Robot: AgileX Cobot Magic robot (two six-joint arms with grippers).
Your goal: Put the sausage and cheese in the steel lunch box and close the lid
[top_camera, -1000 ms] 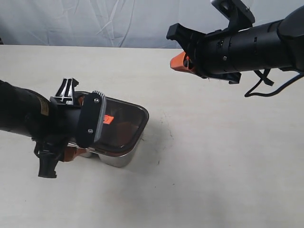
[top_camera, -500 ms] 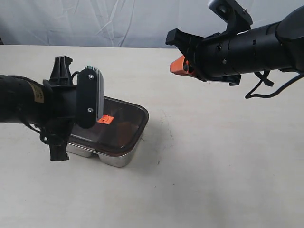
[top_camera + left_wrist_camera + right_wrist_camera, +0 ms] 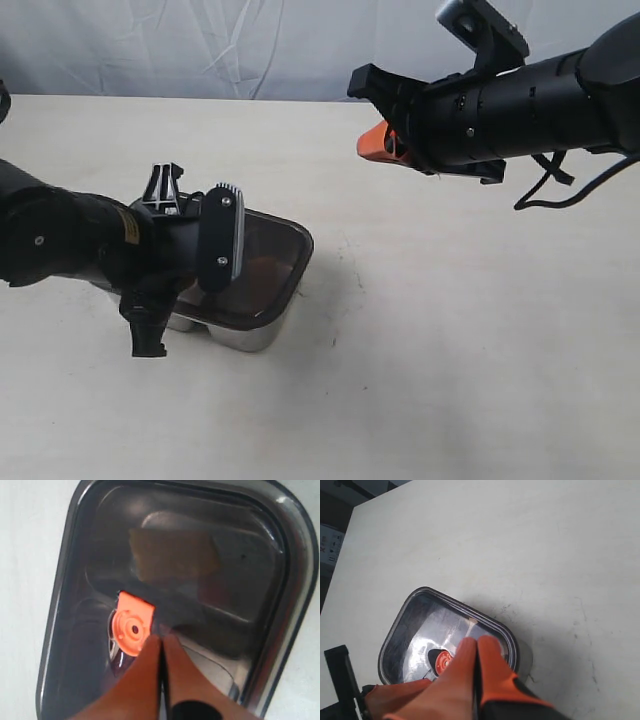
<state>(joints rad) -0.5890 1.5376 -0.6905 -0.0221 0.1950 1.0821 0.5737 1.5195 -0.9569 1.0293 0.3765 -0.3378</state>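
The left end effector (image 3: pixel 161 640), pinched shut and empty, is directly above the lid (image 3: pixel 200 570), tips just beside its orange valve tab (image 3: pixel 132 629). The lid lies on the steel lunch box (image 3: pixel 247 336). The right end effector (image 3: pixel 372 140), shut too, hangs well apart.

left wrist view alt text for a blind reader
The left pincer, shut, points down at the dark tinted lid beside its orange valve tab. The lid sits on the steel lunch box, on a pale table.
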